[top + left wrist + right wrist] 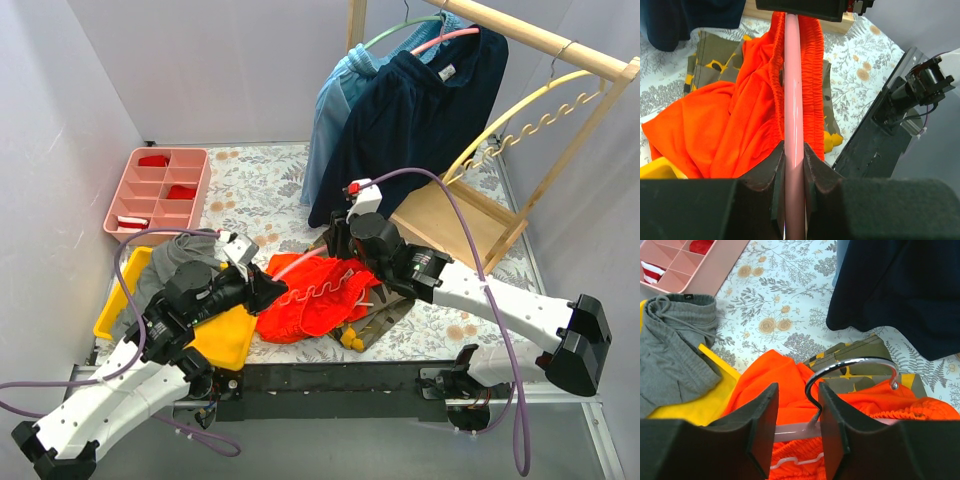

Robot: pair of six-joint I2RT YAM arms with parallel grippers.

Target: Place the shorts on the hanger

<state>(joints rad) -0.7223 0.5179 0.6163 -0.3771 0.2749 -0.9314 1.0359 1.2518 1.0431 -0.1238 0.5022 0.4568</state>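
The orange-red shorts (310, 300) lie bunched on the table in front of both arms, the hanger's wavy lower bar on top. The pink hanger (300, 263) lies across them. In the left wrist view my left gripper (794, 150) is shut on the hanger's pink bar (792, 90), and the shorts' elastic waistband (812, 75) lies beneath that bar. In the right wrist view my right gripper (797, 390) is open, a finger on each side of the hanger's metal hook (850, 365), not pinching it. The pink bar (795, 429) crosses below the fingers, over the shorts (775, 380).
A camouflage garment (378, 320) lies under the shorts. A grey garment (175, 255) sits on a yellow bin (225, 335) at the left, a pink compartment tray (158, 190) behind it. The wooden rack (540, 40) at the back right carries navy shorts (410, 120), a blue garment (330, 110) and a yellow hanger (530, 120).
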